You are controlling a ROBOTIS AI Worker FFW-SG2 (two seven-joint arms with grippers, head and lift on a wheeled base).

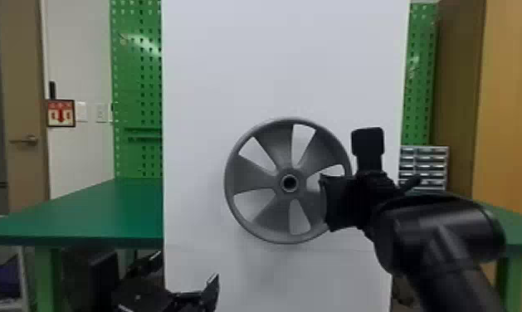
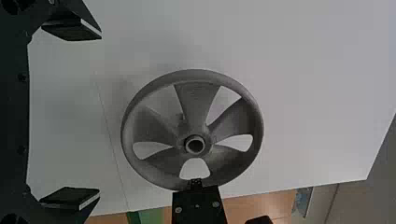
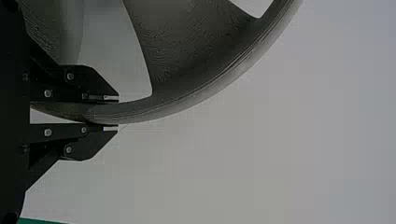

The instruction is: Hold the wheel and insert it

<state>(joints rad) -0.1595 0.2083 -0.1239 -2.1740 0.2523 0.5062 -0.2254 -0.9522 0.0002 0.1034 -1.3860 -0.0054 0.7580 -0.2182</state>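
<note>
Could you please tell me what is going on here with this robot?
The robot is holding a grey spoked wheel upright in front of a white panel, its right claw shut on the rim. The left claw is open and empty, lower down and to the left of the wheel. The job is to insert the wheel, but I cannot tell from here whether it has been fitted onto anything.

There is one wheel (image 1: 288,172) with five spokes (image 1: 251,175), one left gripper (image 1: 188,267), one right gripper (image 1: 328,203), one white panel (image 1: 280,62), two stretches of green pegboard (image 1: 135,83), one red-and-white sign (image 1: 61,113), one door handle (image 1: 29,140) and one drawer cabinet (image 1: 431,166).
</note>
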